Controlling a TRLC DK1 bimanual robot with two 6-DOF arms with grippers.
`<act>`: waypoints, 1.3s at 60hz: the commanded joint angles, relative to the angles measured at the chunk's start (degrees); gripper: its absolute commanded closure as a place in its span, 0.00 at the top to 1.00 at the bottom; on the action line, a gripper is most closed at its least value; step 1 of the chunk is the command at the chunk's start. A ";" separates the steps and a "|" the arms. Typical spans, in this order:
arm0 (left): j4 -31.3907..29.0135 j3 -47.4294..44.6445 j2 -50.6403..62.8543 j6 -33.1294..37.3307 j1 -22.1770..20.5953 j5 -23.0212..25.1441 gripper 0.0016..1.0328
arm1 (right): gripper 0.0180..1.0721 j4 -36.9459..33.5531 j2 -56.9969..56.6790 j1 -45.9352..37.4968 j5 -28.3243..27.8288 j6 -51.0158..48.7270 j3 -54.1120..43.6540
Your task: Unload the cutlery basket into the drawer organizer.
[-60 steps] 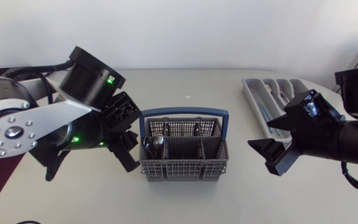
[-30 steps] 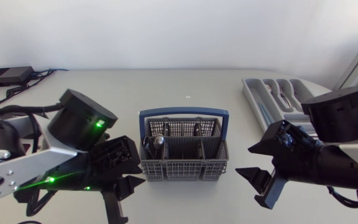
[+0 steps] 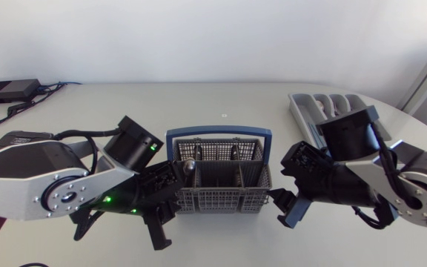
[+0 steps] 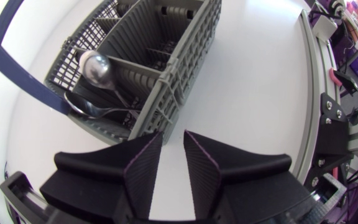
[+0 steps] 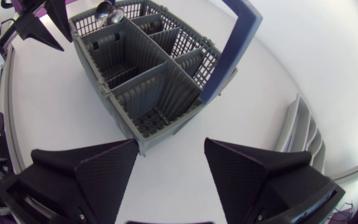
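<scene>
Cutlery basket (image 3: pixel 217 199), mid-table: spoons (image 4: pixel 96 67) left in one corner compartment, others look empty (mostly unloaded, I judge). Drawer organizer (image 3: pixel 296 107): table's far right. Left gripper (image 4: pixel 173 134): fingers narrowly parted, empty. Right gripper (image 5: pixel 171 142): fingers wide, empty

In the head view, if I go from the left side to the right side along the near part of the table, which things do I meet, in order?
Left arm → left tool → cutlery basket → right tool → right arm.
</scene>
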 commanded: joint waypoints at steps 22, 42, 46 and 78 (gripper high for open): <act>7.64 0.24 5.45 3.75 8.80 -2.92 0.28 | 0.73 1.30 3.33 5.79 0.46 2.31 0.30; 8.26 -1.16 -2.11 4.63 8.19 -7.66 0.29 | 0.79 -2.83 -1.85 6.32 0.90 2.48 -0.05; 8.17 -0.46 -4.57 4.45 7.13 -10.74 0.37 | 0.79 -4.76 -4.84 5.35 0.90 1.96 -0.05; -2.99 20.10 8.70 -2.84 3.27 -19.79 0.45 | 0.83 -7.49 -8.71 3.16 1.08 1.78 -0.84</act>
